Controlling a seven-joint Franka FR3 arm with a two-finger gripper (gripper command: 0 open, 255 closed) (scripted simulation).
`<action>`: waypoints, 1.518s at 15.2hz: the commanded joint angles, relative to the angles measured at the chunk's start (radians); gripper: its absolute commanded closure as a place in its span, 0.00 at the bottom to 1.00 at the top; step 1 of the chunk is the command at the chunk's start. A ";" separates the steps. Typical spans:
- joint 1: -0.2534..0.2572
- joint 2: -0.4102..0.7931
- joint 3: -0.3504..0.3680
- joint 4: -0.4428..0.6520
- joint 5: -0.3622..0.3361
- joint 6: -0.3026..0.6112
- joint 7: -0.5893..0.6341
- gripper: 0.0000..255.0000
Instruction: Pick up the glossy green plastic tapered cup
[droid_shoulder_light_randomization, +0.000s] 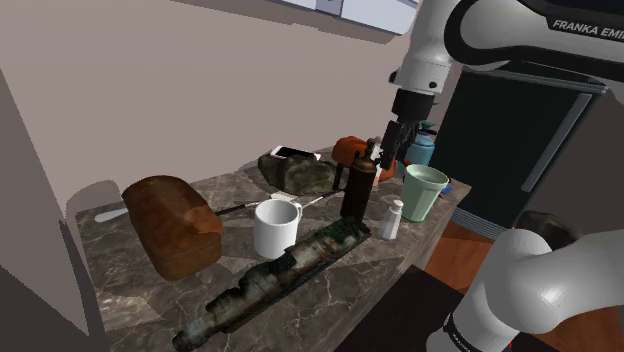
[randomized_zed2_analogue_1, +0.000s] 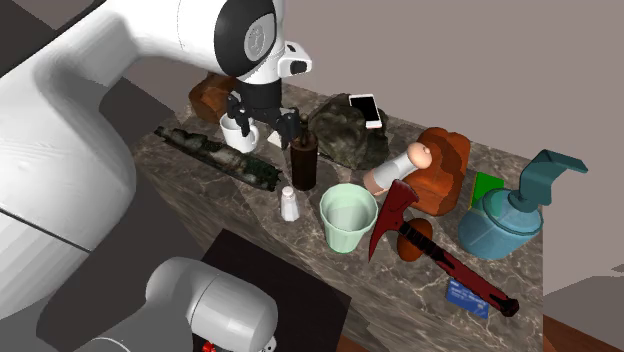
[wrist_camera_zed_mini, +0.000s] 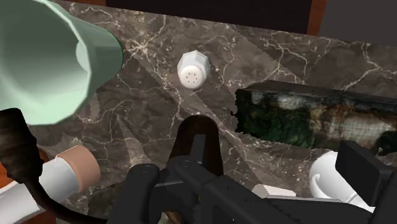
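The pale green tapered cup (droid_shoulder_light_randomization: 424, 190) (randomized_zed2_analogue_1: 348, 217) stands upright near the counter's edge, beside a small white shaker (droid_shoulder_light_randomization: 391, 218) (randomized_zed2_analogue_1: 289, 204). My black gripper (droid_shoulder_light_randomization: 393, 140) (randomized_zed2_analogue_1: 265, 125) hangs open above a dark brown bottle (droid_shoulder_light_randomization: 358, 185) (randomized_zed2_analogue_1: 304, 155), a short way from the cup and holding nothing. In the wrist view the cup (wrist_camera_zed_mini: 44, 60) lies well off to one side of the gripper (wrist_camera_zed_mini: 254, 181). The bottle's black top (wrist_camera_zed_mini: 197, 137) sits beside one of the spread fingers, untouched. The shaker (wrist_camera_zed_mini: 192, 71) stands beyond it.
Marble counter (droid_shoulder_light_randomization: 330, 290) is crowded. White mug (droid_shoulder_light_randomization: 276, 226), long mossy bar (droid_shoulder_light_randomization: 285, 270), brown loaf (droid_shoulder_light_randomization: 175, 222), dark lump with a phone (randomized_zed2_analogue_1: 365, 110) on it. Blue soap dispenser (randomized_zed2_analogue_1: 510, 215), red axe (randomized_zed2_analogue_1: 440, 250) and an orange-brown object (randomized_zed2_analogue_1: 445, 160) lie past the cup.
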 joint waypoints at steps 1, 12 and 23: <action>0.000 0.000 0.000 0.000 0.000 0.000 0.000 0.00; -0.020 -0.157 -0.133 -0.225 -0.328 0.041 -0.354 0.00; -0.039 -0.205 -0.202 -0.381 -0.457 0.163 -0.441 0.00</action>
